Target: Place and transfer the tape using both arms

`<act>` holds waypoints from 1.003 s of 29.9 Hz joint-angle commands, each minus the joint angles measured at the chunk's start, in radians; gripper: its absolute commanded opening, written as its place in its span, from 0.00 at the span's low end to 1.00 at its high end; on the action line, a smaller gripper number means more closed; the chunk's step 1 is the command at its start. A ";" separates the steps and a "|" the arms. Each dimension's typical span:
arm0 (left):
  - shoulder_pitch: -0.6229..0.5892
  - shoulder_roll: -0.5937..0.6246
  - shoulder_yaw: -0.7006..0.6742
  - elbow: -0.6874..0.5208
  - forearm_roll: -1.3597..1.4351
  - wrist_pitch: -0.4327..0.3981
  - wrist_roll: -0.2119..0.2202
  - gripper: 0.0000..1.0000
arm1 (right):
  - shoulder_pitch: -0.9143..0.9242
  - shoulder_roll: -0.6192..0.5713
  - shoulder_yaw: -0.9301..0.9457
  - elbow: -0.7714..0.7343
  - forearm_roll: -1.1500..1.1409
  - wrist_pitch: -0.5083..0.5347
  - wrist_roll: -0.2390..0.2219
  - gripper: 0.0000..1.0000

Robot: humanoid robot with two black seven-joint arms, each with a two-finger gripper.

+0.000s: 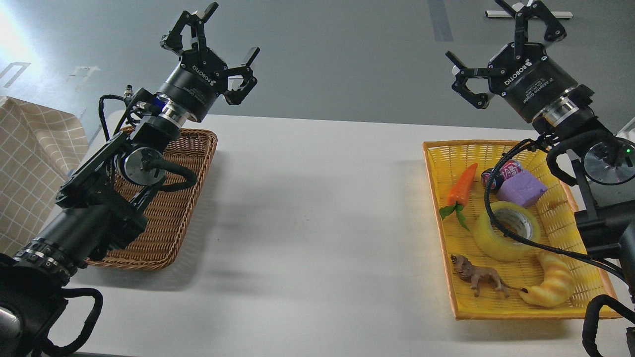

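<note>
You see translucent yellow tape with a grey-white core in a yellow basket, beside an orange carrot, purple block, brown lion; opposite, a brown wicker basket and beige checked cloth.

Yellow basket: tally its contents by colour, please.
Yellow: 2, tape and croissant toy
Orange: 1, carrot
Purple: 1, block
Brown: 1, lion figure
Red, white and blue: 1, can
Total: 6
</note>
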 commanded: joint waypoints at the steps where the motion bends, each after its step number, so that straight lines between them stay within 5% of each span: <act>1: 0.001 0.000 0.002 0.000 0.000 0.000 -0.003 0.98 | -0.003 0.003 0.001 0.001 0.001 0.000 -0.001 1.00; 30: 0.003 -0.002 -0.002 -0.004 -0.009 0.000 -0.009 0.98 | 0.005 0.024 0.001 0.008 0.000 0.000 -0.004 1.00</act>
